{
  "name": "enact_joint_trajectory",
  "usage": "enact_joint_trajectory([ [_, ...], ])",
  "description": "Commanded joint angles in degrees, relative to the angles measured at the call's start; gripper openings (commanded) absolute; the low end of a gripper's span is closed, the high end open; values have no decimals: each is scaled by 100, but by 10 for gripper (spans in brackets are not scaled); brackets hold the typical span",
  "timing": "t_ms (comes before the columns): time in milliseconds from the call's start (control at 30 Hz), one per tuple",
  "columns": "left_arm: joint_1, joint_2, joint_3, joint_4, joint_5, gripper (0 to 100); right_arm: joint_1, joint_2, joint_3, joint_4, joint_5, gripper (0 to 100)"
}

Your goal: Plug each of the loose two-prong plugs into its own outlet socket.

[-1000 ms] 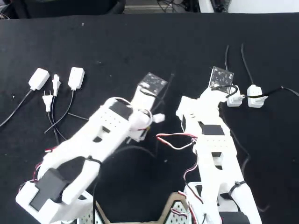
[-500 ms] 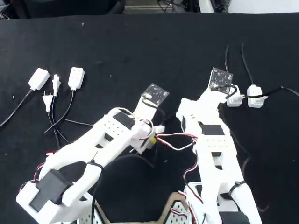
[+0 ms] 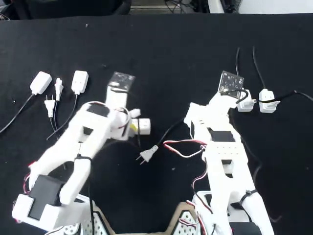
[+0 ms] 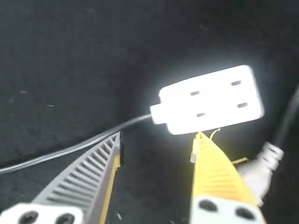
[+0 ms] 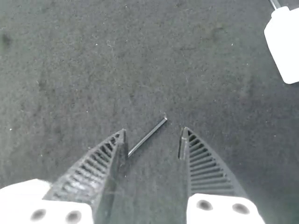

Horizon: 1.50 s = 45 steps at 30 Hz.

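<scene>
Plugs first: one two-prong plug (image 3: 146, 155) lies loose on the black table (image 3: 161, 44) between the two arms. It is well apart from both sets of jaws, and its dark lead trails off toward the right arm.

Over at the left gripper (image 4: 158, 136), the jaws are spread wide and hold nothing. Right ahead of their tips sits a white socket block (image 4: 210, 100), slots facing up, nearer the yellow jaw than the grey one. Its thin cord (image 4: 70, 149) runs out past the grey jaw. Just outside the yellow jaw there's a pale plug (image 4: 264, 161) on a black wire.

Now the right gripper (image 5: 153, 133): jaws apart, empty, hovering over the black surface. A short thin black sliver (image 5: 147, 135) lies between the tips, close by one of them. Farther ahead and off to one side of those jaws shows the corner of a white block (image 5: 284, 44).
</scene>
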Motion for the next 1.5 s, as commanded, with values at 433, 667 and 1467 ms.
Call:
enact_joint_trajectory([
  [433,-866,-1143,-251,1081,53,245,-1442,752,-549,26,501,166],
  [667,-1138,-2321,1613,-607,132,245,-2057,1947,-1455,914,466,166],
  [1467,-1226,-2400,2448,-2040,1468,245,-3385,1956,-1842,2004,-1512,167],
])
